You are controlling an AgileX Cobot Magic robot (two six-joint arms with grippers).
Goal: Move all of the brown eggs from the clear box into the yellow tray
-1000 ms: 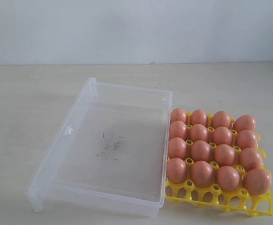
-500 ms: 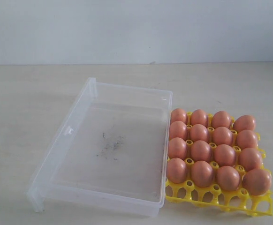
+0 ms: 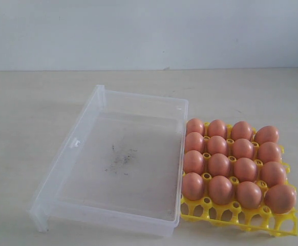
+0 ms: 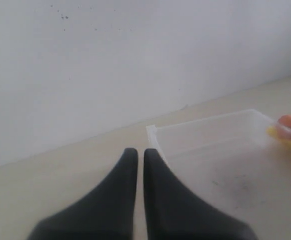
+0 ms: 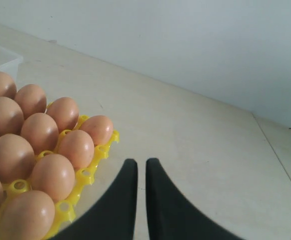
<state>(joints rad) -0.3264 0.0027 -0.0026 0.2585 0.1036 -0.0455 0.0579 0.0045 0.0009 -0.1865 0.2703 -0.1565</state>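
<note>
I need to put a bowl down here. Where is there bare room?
Inside the clear box, nothing but specks. The table left of and behind the box is bare too. The yellow tray is crowded: brown eggs fill every cup.

Clear box: shallow, rectangular, transparent plastic with a flared rim and faint dark specks on its floor. Yellow tray: open-lattice plastic, four-by-four grid, set right against the box's right-hand side. Brown eggs: sixteen, smooth and matte, one seated in each tray cell. Both stand on a pale beige table, with a plain white wall behind.
</note>
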